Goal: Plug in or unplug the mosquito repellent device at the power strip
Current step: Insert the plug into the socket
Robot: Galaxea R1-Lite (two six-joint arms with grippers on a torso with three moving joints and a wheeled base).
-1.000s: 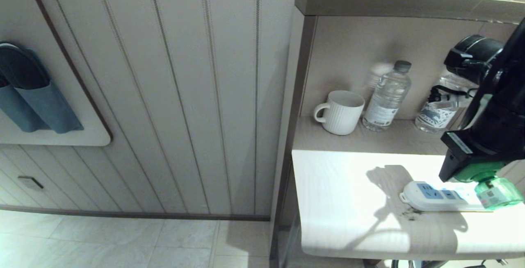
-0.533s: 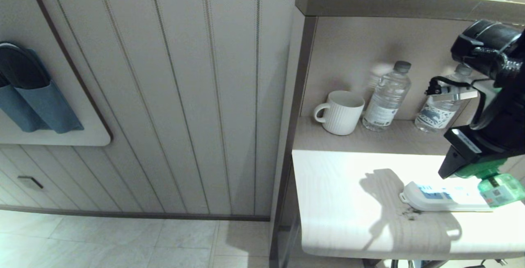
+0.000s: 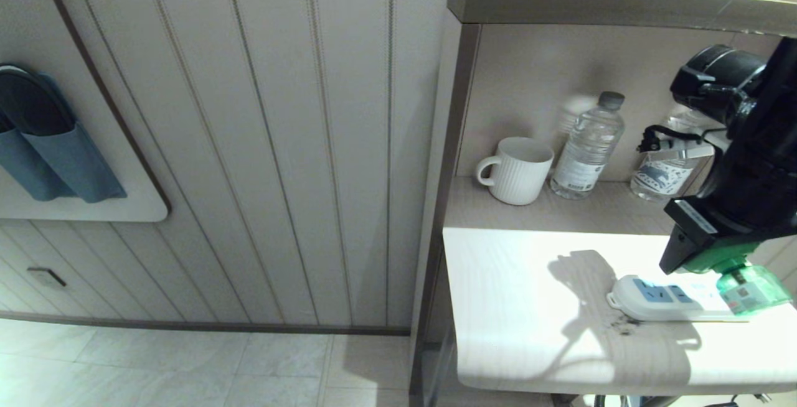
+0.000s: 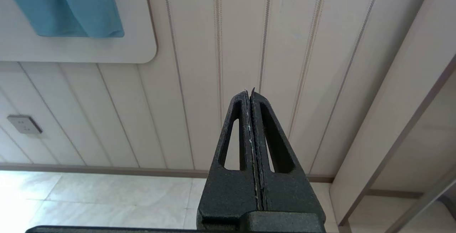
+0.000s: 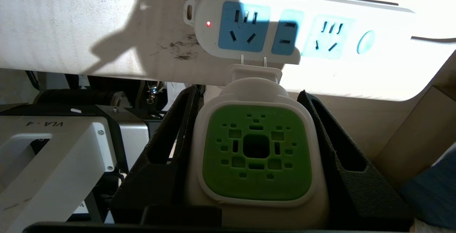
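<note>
The mosquito repellent device (image 3: 750,290) has a white head with a green face (image 5: 256,154) and a translucent green bottle. My right gripper (image 3: 703,251) (image 5: 248,92) is shut on its head, one finger on each side. The device hangs just above the right part of the white power strip (image 3: 660,298) (image 5: 295,30), which lies flat on the table with its red light on. The device's two prongs show bare at the strip's edge, in none of the sockets. My left gripper (image 4: 249,92) is shut and empty, facing the panelled wall, outside the head view.
On the shelf behind the table (image 3: 517,282) stand a white mug (image 3: 515,170) and two clear water bottles (image 3: 588,145) (image 3: 663,170). A dark smudge (image 3: 622,326) marks the table beside the strip. The table's front edge lies close to the strip. Blue slippers (image 3: 43,139) hang on the wall.
The right arm's wrist rose and came back down, and the held device has shifted slightly to the left over the strip. The left arm has not moved.
</note>
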